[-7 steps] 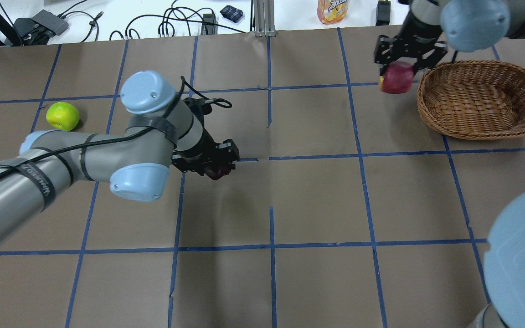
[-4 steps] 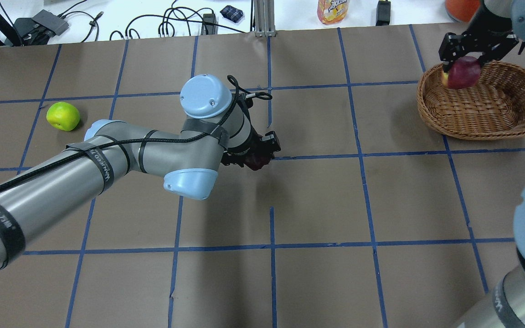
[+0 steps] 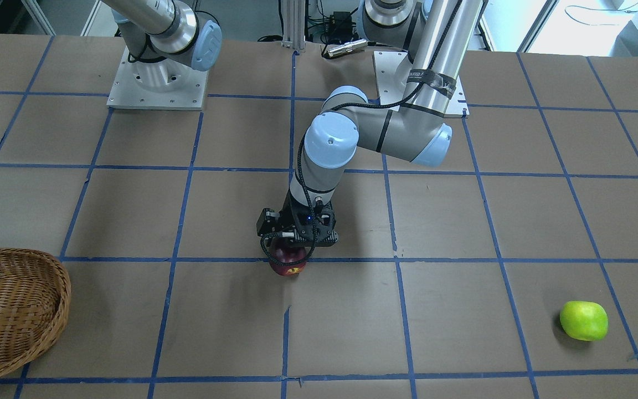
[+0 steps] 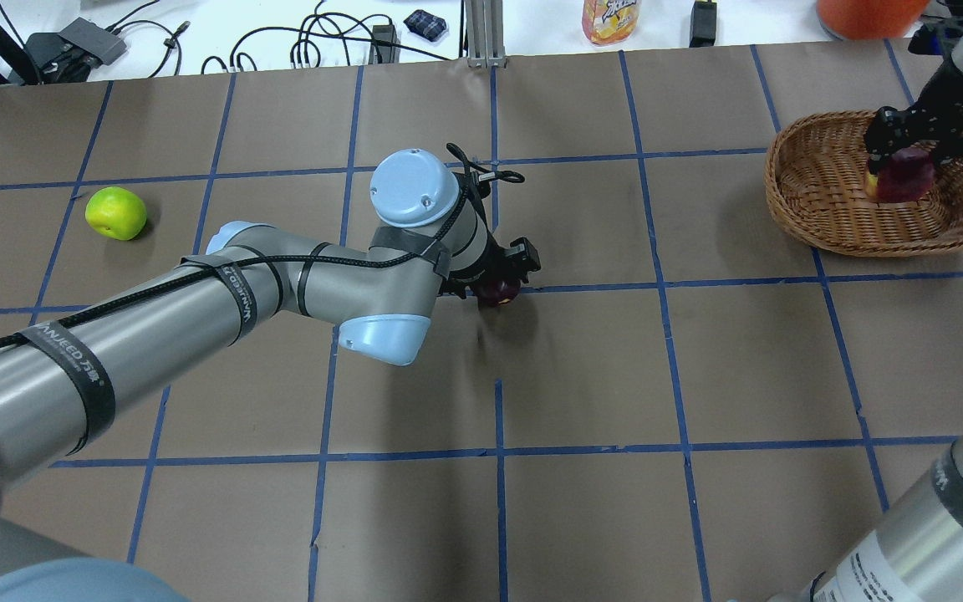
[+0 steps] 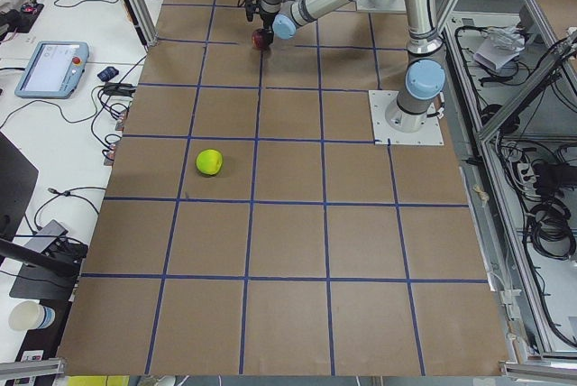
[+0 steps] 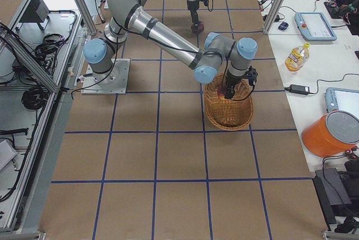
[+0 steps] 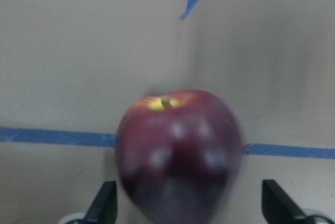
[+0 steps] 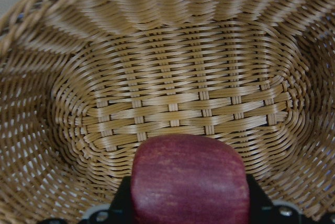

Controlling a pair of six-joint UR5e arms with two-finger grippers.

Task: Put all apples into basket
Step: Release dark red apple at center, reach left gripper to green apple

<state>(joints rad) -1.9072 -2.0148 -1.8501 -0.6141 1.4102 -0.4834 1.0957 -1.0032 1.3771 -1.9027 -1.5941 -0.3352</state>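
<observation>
Overhead exterior view: green apple [image 4: 115, 213] lies far left on the bench [image 4: 582, 376]; left hand [image 4: 505, 280] releases the maroon apple [image 4: 499, 291] mid-bench; right hand [image 4: 908, 163] clasps the red apple [image 4: 899, 180] inside the basket [image 4: 816, 209], release due next.

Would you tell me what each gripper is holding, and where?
The left gripper is releasing the maroon apple, mid-table; the right gripper grips the red apple, over the basket.

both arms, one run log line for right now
left gripper: releasing maroon apple | right gripper: red apple, over basket | green apple: on table
</observation>
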